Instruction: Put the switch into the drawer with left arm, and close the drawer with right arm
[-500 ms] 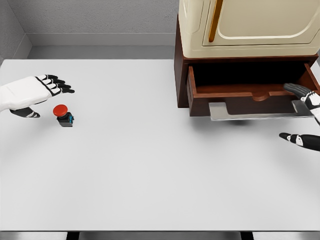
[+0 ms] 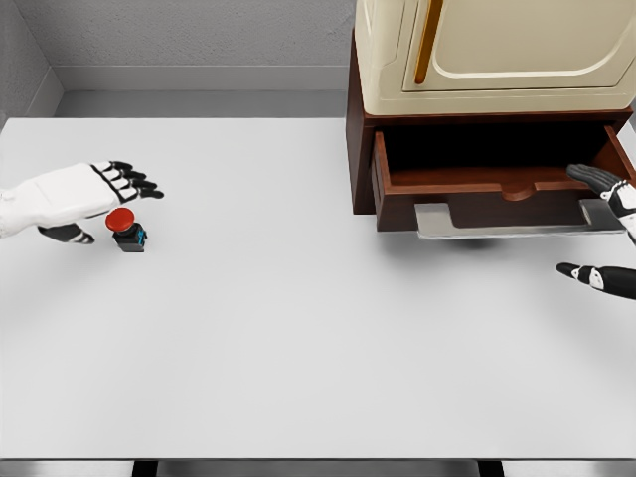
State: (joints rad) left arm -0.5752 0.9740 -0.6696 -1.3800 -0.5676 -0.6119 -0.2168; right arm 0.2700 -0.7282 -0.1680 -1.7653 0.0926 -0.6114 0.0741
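A red-capped switch (image 2: 125, 229) sits on the white bench (image 2: 298, 328) near its left edge, well apart from the open drawer (image 2: 497, 189) at the far right corner. The left robot hand (image 2: 94, 194) reaches in from the left edge with its dark-tipped fingers (image 2: 134, 181) spread and extended just above the switch, its thumb (image 2: 70, 235) low beside the red cap; nothing is pinched, and whether the palm touches the cap cannot be told. The drawer stands pulled out of the dark wooden base of a cream cabinet (image 2: 497, 55), its inside in shadow, a pale metal handle plate (image 2: 517, 219) along its front. The right robot hand (image 2: 608, 234) shows only partly at the right edge of the bench, fingers spread, the upper ones lying at the right end of the drawer's front, the thumb hanging lower over the bench, gripping nothing.
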